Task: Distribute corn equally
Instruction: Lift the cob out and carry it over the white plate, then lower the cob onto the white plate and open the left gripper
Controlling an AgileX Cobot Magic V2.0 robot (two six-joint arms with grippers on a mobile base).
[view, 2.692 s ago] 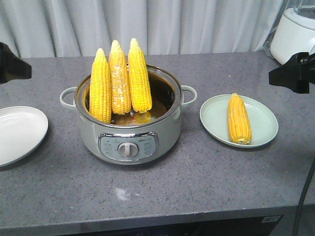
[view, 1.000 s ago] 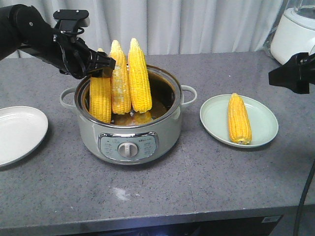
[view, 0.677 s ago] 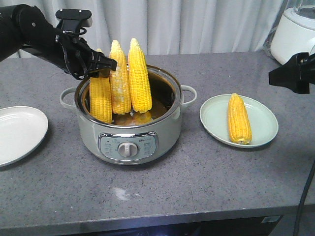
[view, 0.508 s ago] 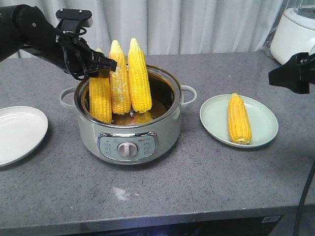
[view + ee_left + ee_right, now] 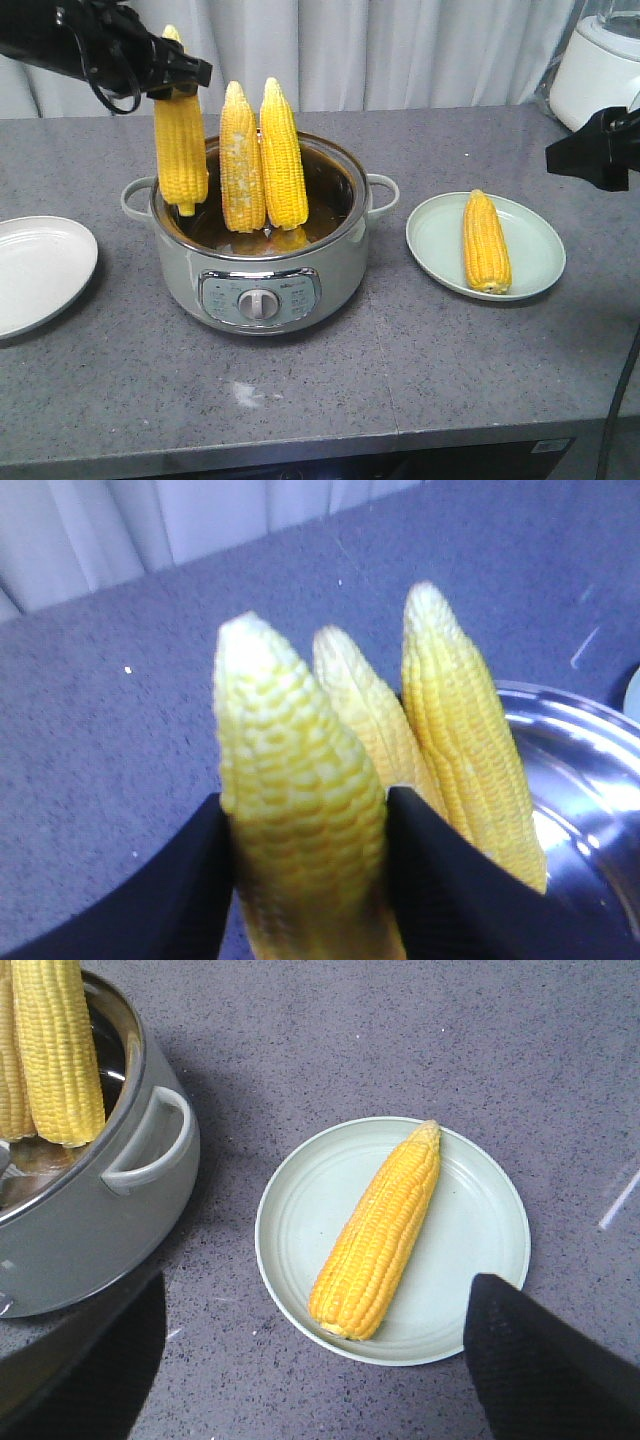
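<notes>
My left gripper (image 5: 180, 78) is shut on the upper part of one corn cob (image 5: 180, 150), which hangs upright over the left rim of the grey-green cooking pot (image 5: 260, 270). In the left wrist view its black fingers (image 5: 190, 880) press both sides of that cob (image 5: 300, 800). Two more cobs (image 5: 240, 160) (image 5: 283, 155) stand on end inside the pot. A single cob (image 5: 486, 242) lies on the pale green plate (image 5: 535, 250) at the right. My right gripper (image 5: 315, 1370) hovers open to the right of that plate, holding nothing.
An empty white plate (image 5: 40, 270) lies at the left edge of the grey counter. A white appliance (image 5: 600, 65) stands at the back right. The pot has side handles (image 5: 150, 1150) and a front dial (image 5: 260, 305). A curtain hangs behind the counter.
My left arm came in, closed on the leftmost cob in the pot and has lifted it up and slightly left. The right gripper has stayed still.
</notes>
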